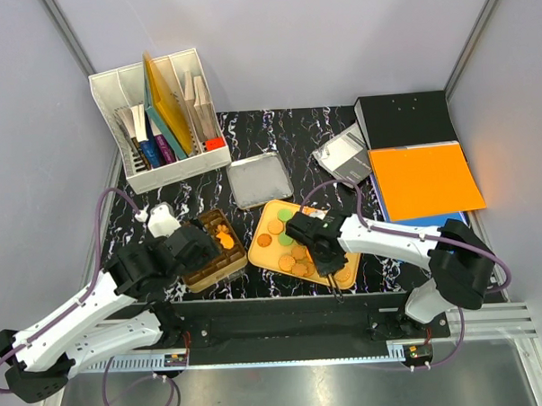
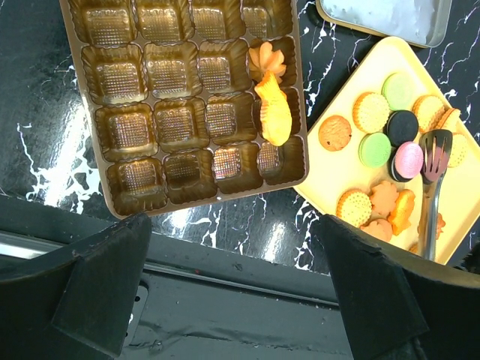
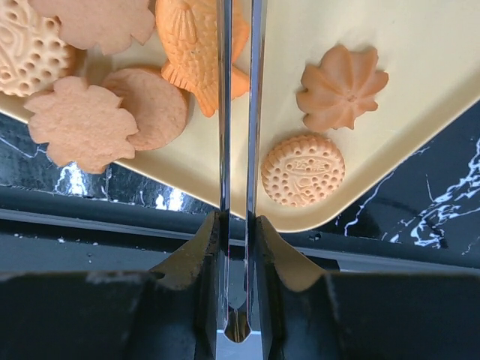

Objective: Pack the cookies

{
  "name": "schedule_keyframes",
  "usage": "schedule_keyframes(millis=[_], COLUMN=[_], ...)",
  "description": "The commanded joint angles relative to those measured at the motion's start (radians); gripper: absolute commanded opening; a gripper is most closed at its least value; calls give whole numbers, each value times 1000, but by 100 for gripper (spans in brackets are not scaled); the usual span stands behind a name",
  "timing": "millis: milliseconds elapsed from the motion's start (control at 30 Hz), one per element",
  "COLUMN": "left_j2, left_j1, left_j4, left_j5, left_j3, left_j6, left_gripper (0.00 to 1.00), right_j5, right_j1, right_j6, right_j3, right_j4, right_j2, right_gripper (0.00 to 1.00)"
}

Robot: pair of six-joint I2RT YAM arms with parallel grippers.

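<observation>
Tongs over the supply tray, packing barely begun.
My right gripper (image 3: 237, 236) clamps the tongs (image 3: 238, 112), blades squeezed nearly together, probably to pick among the cookies (image 2: 371, 112) on the yellow tray (image 2: 418, 56), frame right. Whether the tip holds 1, I cannot tell. My left gripper (image 2: 240, 289) gapes empty above the brown compartment tray (image 2: 180, 124), upper left, which holds 2: fish (image 2: 274, 112) and flower (image 2: 268, 60).

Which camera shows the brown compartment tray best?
The left wrist view: the compartment tray takes up its upper left, each pocket distinct. The top view shows it small, partly behind the left arm; the right wrist view misses it entirely.
</observation>
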Motion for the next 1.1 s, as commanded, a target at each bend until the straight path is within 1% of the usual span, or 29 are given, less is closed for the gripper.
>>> schedule_keyframes(millis=[0,67,233,333,400,633,667,700,767,800,867,900,1000,1067], left_j2=[-3,-3,-5,-10,-11,-19,-23,-26,-33,-36,-40,-42,-37,-31], left_j1=[2,2,2,3,2,3,3,2,3,3,3,3,2,2], left_j4=[38,36,36,36,36,34,34,33,31,33,31,31,31,31], left_j5=[16,21,29,36,39,62,64,64,65,64,62,61,55,52], left_j3=[-6,-6,-7,-9,-13,-30,-32,-30,-32,-30,-33,-33,-29,-23], left_j6=[18,18,11,8,2,-15,-16,-18,-21,-24,-28,-33,-36,-36], left_gripper=[99,99,99,99,99,98,98,98,97,97,97,97,97,97], right_j5=[-24,-31,-55,-71,-75,-89,-89,-86,-78,-55,-23,15,67,84], right_j1=[0,2,-1,0,0,0,2,0,0,0,2,2,2,2], right_j6=[19,19,25,32,39,40,42,46,68,77,98,105,115,117], right_j3=[-30,-50,-96,-128,-148,-163,-162,-162,-153,-143,-99,-79,16,88], right_j4=[62,73,114,135,149,157,157,148,126,87,33,-28,-139,-186], right_j2=[14,20,32,32,24,27,29,24,-15,-37,-110,-135,-215,-250], right_gripper=[18,21,35,42,44,43,41,32,23,22,21,22,27,28])
